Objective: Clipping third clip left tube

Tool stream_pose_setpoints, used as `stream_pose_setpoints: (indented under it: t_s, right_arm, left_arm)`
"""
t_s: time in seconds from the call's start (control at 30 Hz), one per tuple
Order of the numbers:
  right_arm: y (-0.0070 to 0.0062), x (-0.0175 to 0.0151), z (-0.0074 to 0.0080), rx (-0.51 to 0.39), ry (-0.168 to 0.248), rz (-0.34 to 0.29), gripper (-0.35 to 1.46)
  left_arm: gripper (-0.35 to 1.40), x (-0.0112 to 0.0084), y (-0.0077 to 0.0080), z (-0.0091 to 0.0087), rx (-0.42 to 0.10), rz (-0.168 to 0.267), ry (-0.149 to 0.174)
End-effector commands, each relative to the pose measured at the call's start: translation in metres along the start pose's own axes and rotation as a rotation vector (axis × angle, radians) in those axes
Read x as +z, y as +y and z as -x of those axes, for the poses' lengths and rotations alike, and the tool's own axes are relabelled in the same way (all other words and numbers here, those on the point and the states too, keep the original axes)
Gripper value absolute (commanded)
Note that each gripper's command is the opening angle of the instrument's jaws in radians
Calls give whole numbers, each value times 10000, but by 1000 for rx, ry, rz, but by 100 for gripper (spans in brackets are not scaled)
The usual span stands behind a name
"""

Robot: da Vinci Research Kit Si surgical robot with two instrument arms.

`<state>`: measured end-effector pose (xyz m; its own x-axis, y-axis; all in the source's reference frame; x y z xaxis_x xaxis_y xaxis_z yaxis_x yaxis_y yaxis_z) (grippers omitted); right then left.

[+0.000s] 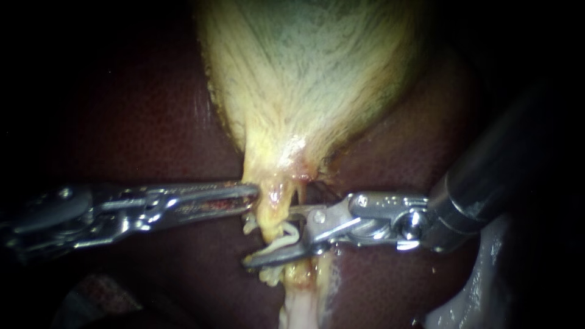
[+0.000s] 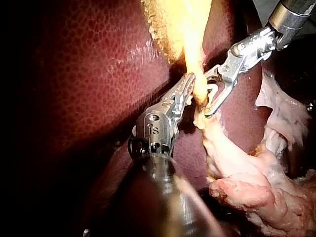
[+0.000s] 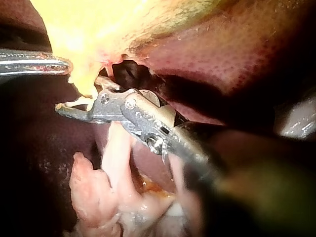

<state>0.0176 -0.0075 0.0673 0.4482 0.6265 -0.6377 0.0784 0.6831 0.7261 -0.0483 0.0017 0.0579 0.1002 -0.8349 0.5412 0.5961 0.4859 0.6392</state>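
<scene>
Centre frame: left instrument [image 1: 253, 194] end effector clenched on gallbladder [image 1: 304, 79] neck. Just below, right instrument [image 1: 270, 236] end effector released, straddling the tube [image 1: 268, 210], white clip [image 1: 286, 237] between.

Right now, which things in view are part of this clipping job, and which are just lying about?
In the job: right instrument, jaws apart around the tube; white clip at that tube; left instrument against the gallbladder neck.
Just there: liver; loose pale tissue below the tube.
</scene>
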Motion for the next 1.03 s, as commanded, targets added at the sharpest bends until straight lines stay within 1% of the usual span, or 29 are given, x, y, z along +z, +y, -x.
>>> stream_pose_setpoints:
  t_s: [0.03,0.1,0.13,0.2,0.27,0.33,0.37,0.47,1.03]
  right_arm:
    - [0,1,2,-1,0,0,39]
    - [1,-1,3,-2,-1,-1,32]
    - [1,-2,4,-2,-1,-1,26]
    - [2,-6,7,-3,-2,-3,7]
    - [4,-9,9,-4,-2,-5,-16]
    - [6,-12,11,-4,-2,-5,-31]
    - [7,-13,11,-4,-2,-6,-35]
    - [9,-14,10,-4,-2,-6,-35]
    - [9,-13,11,-4,-3,-7,-35]
  left_arm:
    - [-35,0,0,0,0,0,0]
    - [-35,0,0,0,0,0,0]
    - [-35,1,0,0,0,0,0]
    - [-35,1,0,0,0,0,0]
    - [-35,1,0,0,0,0,0]
    - [-35,1,0,0,0,0,0]
    - [-35,1,0,0,0,0,0]
    - [-35,1,0,0,0,0,0]
    - [-35,1,0,0,0,0,0]
